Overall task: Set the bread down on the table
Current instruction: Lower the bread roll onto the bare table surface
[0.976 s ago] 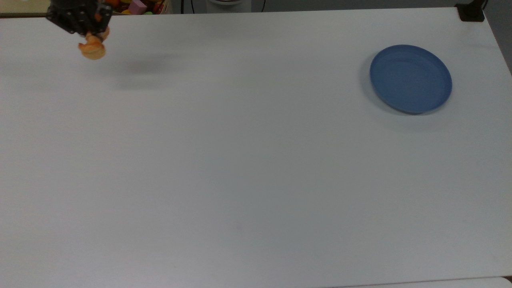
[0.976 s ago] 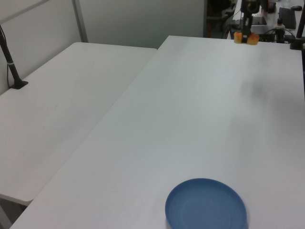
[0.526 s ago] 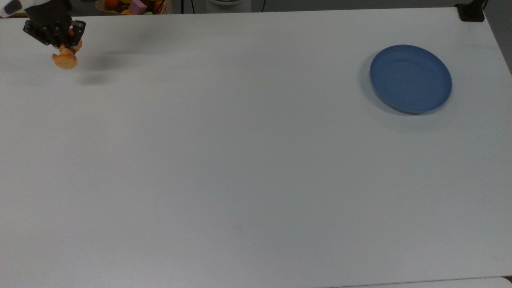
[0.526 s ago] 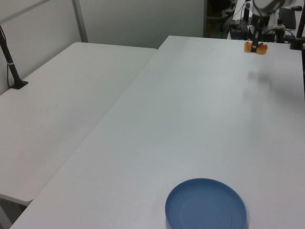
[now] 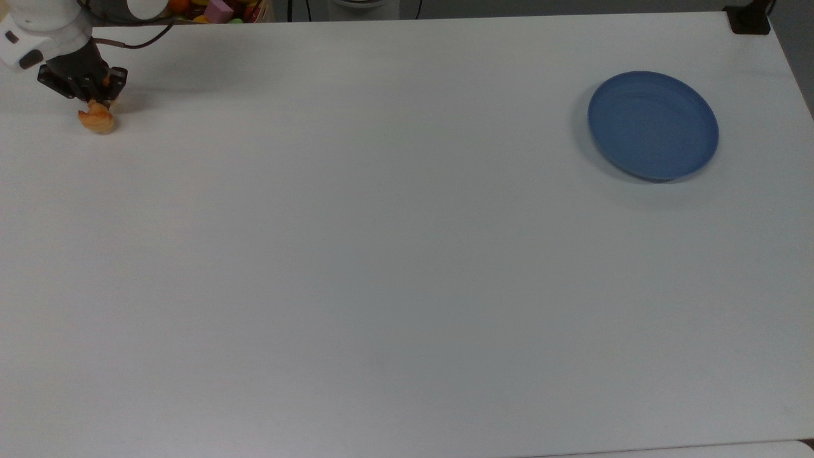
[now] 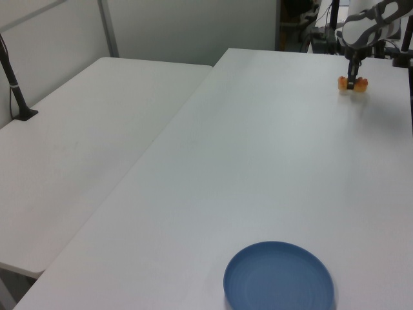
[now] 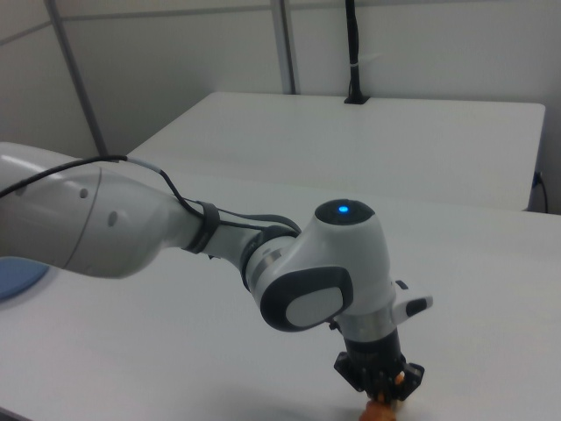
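The bread (image 5: 96,120), a small golden-orange roll, is at the far left of the white table (image 5: 381,254) in the top view, down at the surface or just above it. My gripper (image 5: 94,109) points down from above and is shut on the bread. In the left view the bread (image 6: 352,84) is near the table's (image 6: 258,161) far right end, with the gripper (image 6: 352,81) clamped across its middle. The right view has the gripper (image 7: 383,396) low over the table (image 7: 131,368), with a bit of bread (image 7: 379,412) at the bottom edge.
A round blue plate (image 5: 653,124) lies far off at the top view's right, also the plate (image 6: 279,276) in the left view's foreground. A box of coloured toys (image 5: 216,9) sits behind the table edge. A second white table (image 6: 84,142) adjoins in the left view.
The gripper has carried the bread leftward in the top view and lowered it toward the table. Its shadow has closed up under the bread.
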